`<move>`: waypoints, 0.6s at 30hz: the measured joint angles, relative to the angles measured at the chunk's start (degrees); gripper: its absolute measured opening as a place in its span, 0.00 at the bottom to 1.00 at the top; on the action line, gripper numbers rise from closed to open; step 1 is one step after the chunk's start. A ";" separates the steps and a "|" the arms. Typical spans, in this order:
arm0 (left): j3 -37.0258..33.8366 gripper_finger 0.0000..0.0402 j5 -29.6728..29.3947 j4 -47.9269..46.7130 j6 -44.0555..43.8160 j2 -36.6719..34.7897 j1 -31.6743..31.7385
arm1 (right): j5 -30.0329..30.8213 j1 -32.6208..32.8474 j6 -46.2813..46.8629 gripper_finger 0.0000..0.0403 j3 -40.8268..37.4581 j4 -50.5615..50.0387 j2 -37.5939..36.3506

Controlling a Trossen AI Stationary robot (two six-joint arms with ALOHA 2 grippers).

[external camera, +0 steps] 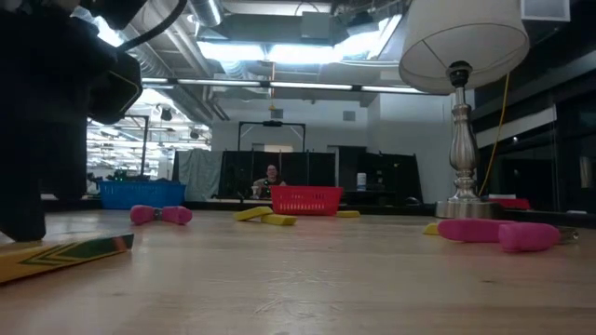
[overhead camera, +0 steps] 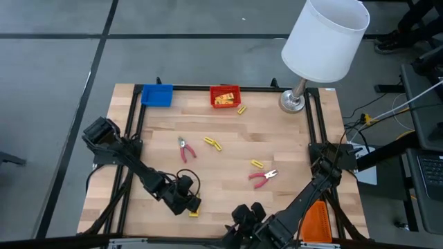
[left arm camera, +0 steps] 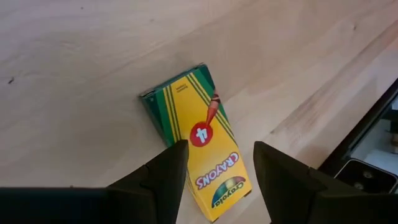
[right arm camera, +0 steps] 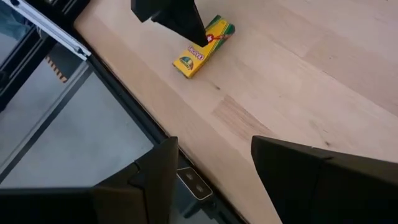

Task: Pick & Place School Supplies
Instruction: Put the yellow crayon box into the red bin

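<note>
A pale butcher-block wooden table (overhead camera: 228,159) framed by black rails is seen on a grey floor, with a dim workshop and a seated person (external camera: 271,178) beyond. A flat yellow-and-green cardboard crayon packet (left arm camera: 199,140) lies near the table's front edge; the left gripper (left arm camera: 216,162) is held just above it, fingers parted on either side, nothing gripped. The right gripper (right arm camera: 214,162) waits open over the front rail. 2 pink-handled metal pliers (overhead camera: 184,149) (overhead camera: 263,177) and loose yellow packets (overhead camera: 212,142) are scattered mid-table. A red meshed plastic tray (overhead camera: 225,96), a blue tray (overhead camera: 157,95) and a white-shaded lamp (overhead camera: 324,38) stand along the back; an orange tray (overhead camera: 319,222) is partly hidden by the right arm.
</note>
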 joint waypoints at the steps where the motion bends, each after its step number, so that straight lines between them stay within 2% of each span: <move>1: 0.02 0.45 0.06 -0.52 0.00 0.00 0.00 | 0.05 0.14 0.27 0.52 0.00 0.01 0.00; 18: 0.00 0.45 1.63 -4.94 0.87 -0.31 -0.24 | -0.09 0.69 2.11 0.52 0.00 0.50 0.00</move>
